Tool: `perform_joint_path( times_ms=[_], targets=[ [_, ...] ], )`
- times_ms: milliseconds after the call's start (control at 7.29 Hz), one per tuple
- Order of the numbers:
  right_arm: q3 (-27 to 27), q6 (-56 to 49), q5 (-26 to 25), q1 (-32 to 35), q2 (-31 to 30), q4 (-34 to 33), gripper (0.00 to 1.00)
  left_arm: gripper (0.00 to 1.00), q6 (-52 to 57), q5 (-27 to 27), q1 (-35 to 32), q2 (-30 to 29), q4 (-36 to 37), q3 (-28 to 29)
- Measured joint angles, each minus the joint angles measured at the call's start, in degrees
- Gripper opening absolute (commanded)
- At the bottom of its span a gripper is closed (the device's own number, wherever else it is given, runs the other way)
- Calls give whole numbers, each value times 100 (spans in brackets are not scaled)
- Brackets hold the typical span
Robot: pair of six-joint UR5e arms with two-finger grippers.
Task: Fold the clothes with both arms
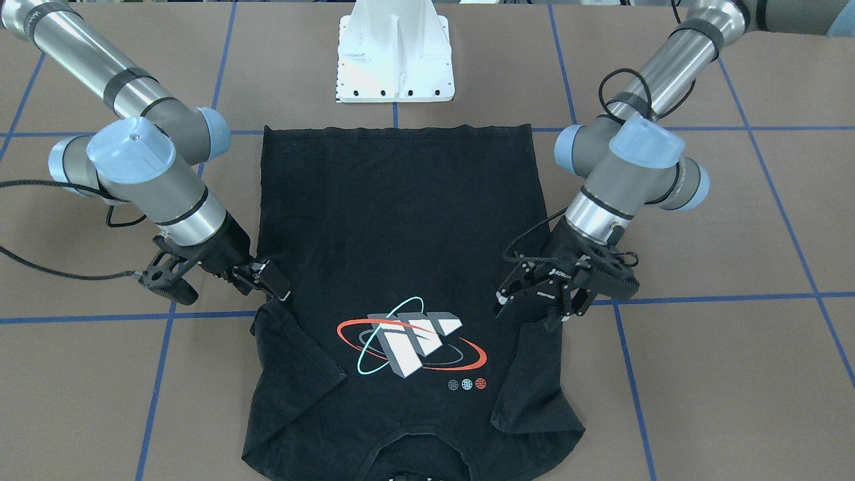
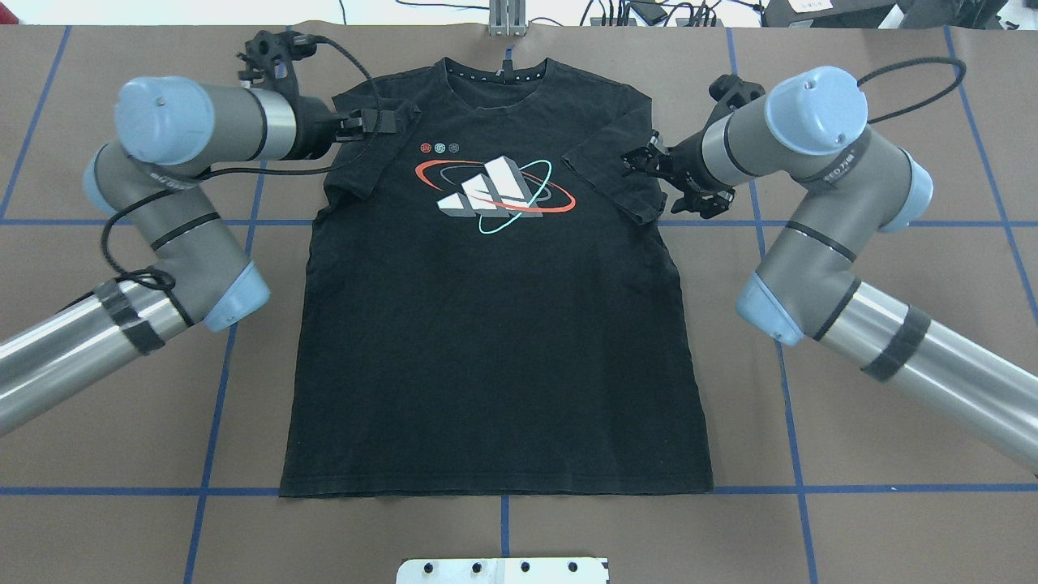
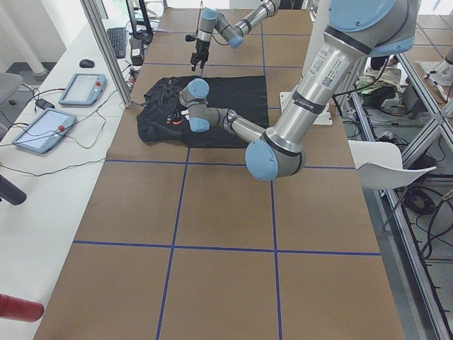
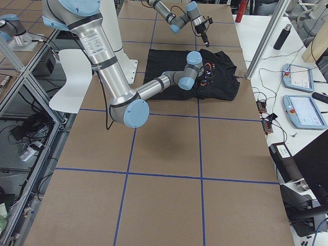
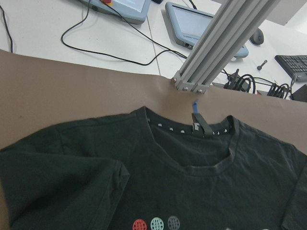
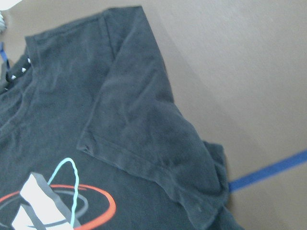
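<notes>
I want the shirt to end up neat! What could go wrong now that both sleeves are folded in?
The right sleeve looks bunched near the side edge of the shirt, so the next fold might trap wrinkles. The left gripper and right gripper both hang open close to the folded sleeves; moving off, a finger could snag cloth and drag a sleeve back out.
</notes>
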Motion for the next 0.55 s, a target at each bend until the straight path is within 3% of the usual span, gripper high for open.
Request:
perform_joint_path(
  times_ms=[274,548],
  targets=[
    [1300,610,-1181,-1001,-464,-1354,93,100,-298,-535,-1,722,-30,-819],
    [2359,1207,-1841,-1889,-1110,-2142,91,100,-365,-996,-12,1215,-18,-1350]
  ],
)
